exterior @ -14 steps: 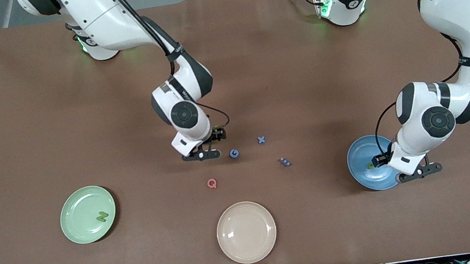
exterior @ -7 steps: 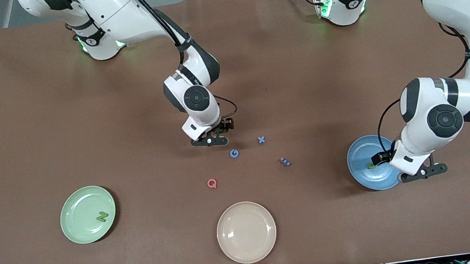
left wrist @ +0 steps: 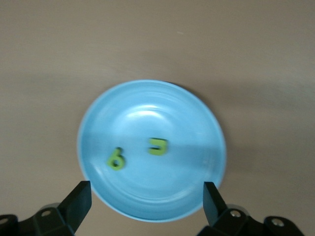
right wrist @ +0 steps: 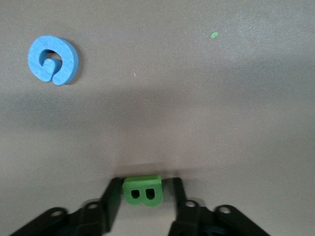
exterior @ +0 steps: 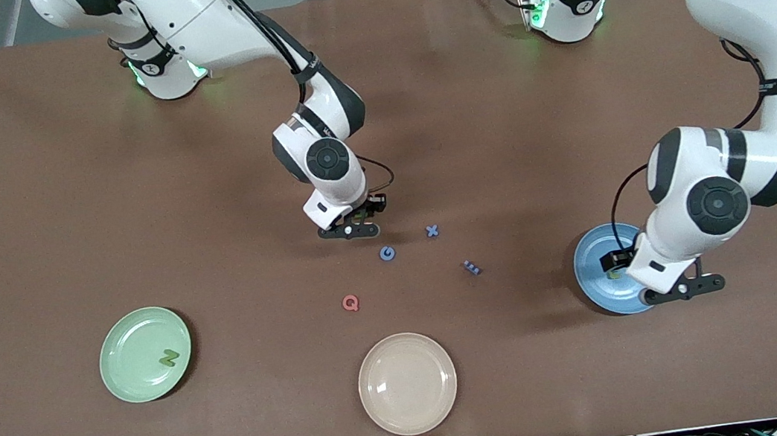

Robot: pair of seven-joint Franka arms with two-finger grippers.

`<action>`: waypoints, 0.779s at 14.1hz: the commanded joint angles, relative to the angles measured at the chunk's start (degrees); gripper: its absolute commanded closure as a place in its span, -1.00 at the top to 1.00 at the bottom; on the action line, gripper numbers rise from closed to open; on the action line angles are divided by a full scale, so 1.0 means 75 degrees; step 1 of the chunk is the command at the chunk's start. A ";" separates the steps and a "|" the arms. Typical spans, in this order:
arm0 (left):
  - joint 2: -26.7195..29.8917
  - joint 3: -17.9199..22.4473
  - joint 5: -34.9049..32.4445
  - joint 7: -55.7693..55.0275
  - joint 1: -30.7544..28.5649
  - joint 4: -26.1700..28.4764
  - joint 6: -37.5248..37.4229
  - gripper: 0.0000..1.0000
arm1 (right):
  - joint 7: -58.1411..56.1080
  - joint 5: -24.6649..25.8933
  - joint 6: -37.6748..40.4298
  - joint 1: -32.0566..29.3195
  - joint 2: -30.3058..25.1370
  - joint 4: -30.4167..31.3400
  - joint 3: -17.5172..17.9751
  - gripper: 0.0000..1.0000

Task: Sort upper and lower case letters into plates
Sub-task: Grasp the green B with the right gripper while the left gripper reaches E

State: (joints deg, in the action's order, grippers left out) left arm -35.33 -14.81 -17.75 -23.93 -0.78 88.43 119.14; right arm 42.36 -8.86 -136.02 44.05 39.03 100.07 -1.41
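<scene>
My right gripper (exterior: pixel 349 232) is down at the table's middle, closing on a green letter B (right wrist: pixel 142 191) that lies on the mat between its fingers. A blue G (exterior: pixel 387 253) (right wrist: pixel 53 59) lies beside it, nearer the front camera. A blue x (exterior: pixel 432 230), a blue E (exterior: pixel 471 267) and a red Q (exterior: pixel 350 303) lie loose nearby. My left gripper (exterior: pixel 683 290) (left wrist: pixel 146 194) hangs open and empty over the blue plate (exterior: pixel 595 273) (left wrist: pixel 172 196), which holds two small green letters (left wrist: pixel 116 160) (left wrist: pixel 158 146). The pale green plate (exterior: pixel 127 342) holds a green N (exterior: pixel 168 358).
A cream-beige plate (exterior: pixel 407 383) sits near the table's front edge, with nothing on it. A tiny green speck (right wrist: pixel 213 35) lies on the brown mat (exterior: pixel 58 216). The arm bases stand along the table's back edge.
My right gripper moved away from the front camera and toward the left arm's end, then began closing on the green B. My left gripper opened wider and shifted slightly over the blue plate.
</scene>
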 commanded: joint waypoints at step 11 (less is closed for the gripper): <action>-0.1663 0.0064 0.0012 -0.6498 0.2775 -0.1408 0.0249 0.58 | -0.2828 0.0465 0.1611 -0.1171 -0.0329 -0.1259 -0.1123 -0.97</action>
State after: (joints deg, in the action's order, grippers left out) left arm -45.32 -14.77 -17.72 -68.44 19.41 80.66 119.79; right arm 28.33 -7.27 -126.41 38.78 37.32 92.94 -8.50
